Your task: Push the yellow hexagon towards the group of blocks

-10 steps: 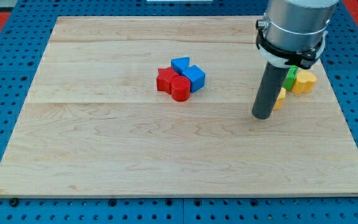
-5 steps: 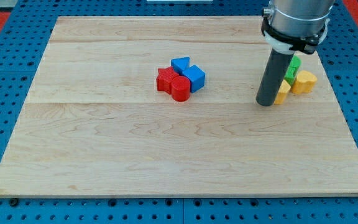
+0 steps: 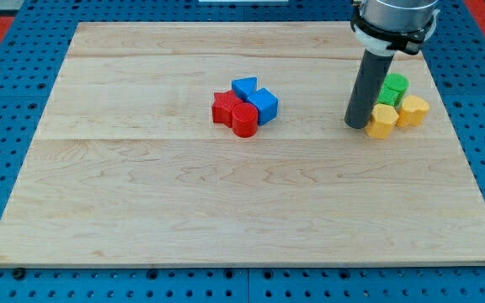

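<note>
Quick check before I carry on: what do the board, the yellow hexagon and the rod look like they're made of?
The board looks like pale unvarnished wood: grain lines and plank seams show. The yellow hexagon looks like matte moulded or printed plastic, uniformly coloured with no gloss; which one is unclear. The rod is dark, smooth and dull, perhaps plastic or coated metal. My tip sits just at the view's left of the hexagon.

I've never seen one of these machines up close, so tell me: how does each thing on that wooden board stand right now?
My tip: down on the board, just left of the yellow hexagon.
Yellow hexagon: flat, beside the tip.
Second yellow block: flat, right of the hexagon.
Green block: flat, behind the yellow ones.
Red and blue blocks: bunched together, mid-board.
Wooden board: lying flat.
</note>
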Tool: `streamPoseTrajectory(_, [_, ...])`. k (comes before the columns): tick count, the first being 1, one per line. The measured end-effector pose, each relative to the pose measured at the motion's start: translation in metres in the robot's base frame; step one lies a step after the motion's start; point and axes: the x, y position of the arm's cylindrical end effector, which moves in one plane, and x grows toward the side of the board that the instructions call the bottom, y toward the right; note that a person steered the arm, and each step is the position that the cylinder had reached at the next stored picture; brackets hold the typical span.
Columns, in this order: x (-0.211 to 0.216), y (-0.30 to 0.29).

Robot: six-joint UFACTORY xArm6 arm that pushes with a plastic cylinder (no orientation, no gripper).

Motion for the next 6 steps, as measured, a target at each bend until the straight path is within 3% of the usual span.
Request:
streamPoseTrajectory(2, [0.033,0.028])
streamPoseTrajectory(4, [0.005,0.033])
streamPoseTrajectory(6, [0.021,0.012])
